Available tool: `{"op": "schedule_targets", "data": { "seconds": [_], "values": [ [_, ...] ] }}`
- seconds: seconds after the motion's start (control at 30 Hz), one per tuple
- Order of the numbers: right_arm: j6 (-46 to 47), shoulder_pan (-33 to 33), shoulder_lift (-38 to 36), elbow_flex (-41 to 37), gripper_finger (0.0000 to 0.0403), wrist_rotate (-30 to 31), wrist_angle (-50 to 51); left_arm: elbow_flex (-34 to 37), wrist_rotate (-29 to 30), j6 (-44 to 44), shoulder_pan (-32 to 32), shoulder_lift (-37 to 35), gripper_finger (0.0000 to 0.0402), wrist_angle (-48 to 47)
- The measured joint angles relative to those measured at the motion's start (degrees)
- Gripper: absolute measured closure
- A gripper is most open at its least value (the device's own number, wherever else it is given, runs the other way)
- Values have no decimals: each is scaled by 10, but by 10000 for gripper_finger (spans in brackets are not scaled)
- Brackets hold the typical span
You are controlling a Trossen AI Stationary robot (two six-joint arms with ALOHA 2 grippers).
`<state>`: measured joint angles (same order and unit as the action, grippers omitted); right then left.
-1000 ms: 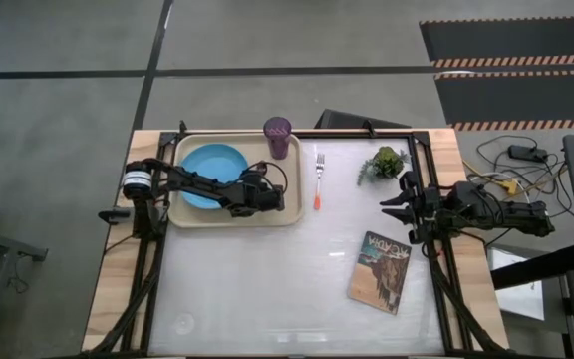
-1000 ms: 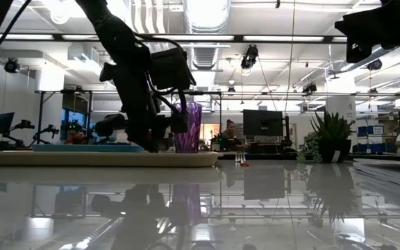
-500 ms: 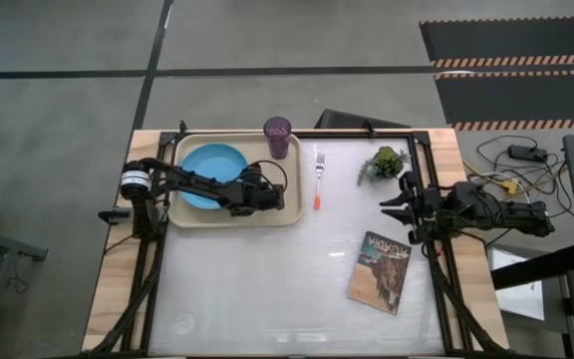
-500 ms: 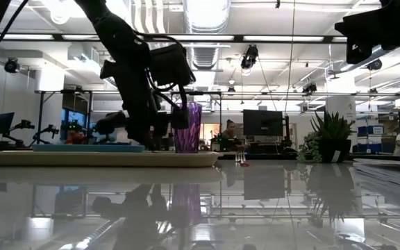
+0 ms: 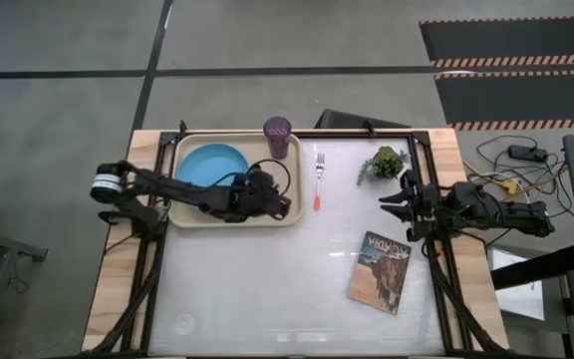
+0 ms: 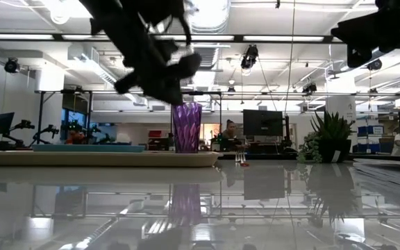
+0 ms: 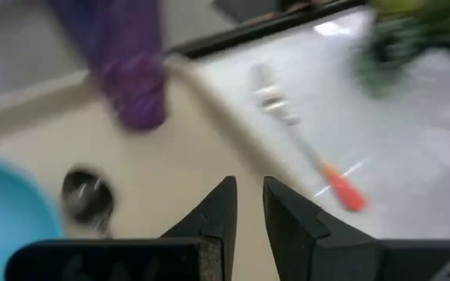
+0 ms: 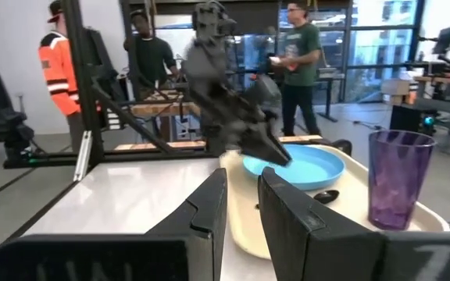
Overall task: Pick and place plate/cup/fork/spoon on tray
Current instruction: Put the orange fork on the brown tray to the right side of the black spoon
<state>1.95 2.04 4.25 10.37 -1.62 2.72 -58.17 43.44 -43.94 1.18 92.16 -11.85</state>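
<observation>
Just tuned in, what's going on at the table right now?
The plate, cup and spoon are on the tray. The fork lies on the table beside it. The left end effector hovers above the tray's near corner, empty and almost closed. The right end effector waits by the table's right edge.

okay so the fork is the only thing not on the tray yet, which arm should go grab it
Probably the right. The left gripper hangs over the tray edge, near the fork, but it is drawing back up. The right gripper waits farther off by the table's right edge, beyond the plant.
</observation>
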Motion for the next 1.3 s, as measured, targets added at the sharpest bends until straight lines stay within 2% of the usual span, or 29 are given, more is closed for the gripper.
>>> {"op": "schedule_targets", "data": {
  "seconds": [0.23,0.33,0.47,0.53,0.67,0.8,0.9,1.07,1.17,1.3],
  "values": [
    [34,0,0,0,339,14,-16,2,-20,216,38,-69,354,69],
    [51,0,1,0,339,16,-36,4,-65,293,46,-94,354,67],
    [60,0,10,0,339,2,-80,13,-165,401,49,-118,354,75],
    [64,0,21,0,339,-19,-102,36,-203,439,50,-131,354,104],
    [84,-3,62,0,340,-28,-160,113,-269,508,50,-180,354,224],
    [85,-3,127,0,340,-27,-250,187,-282,544,50,-246,354,288],
    [87,-3,181,12,340,1,-304,225,-282,565,48,-307,354,302],
    [116,-3,271,55,340,75,-308,264,-281,610,48,-403,354,304],
    [146,-3,323,93,340,125,-294,277,-280,643,48,-453,354,304],
    [198,-3,389,159,340,168,-227,298,-280,668,48,-510,354,304]
  ]
}}
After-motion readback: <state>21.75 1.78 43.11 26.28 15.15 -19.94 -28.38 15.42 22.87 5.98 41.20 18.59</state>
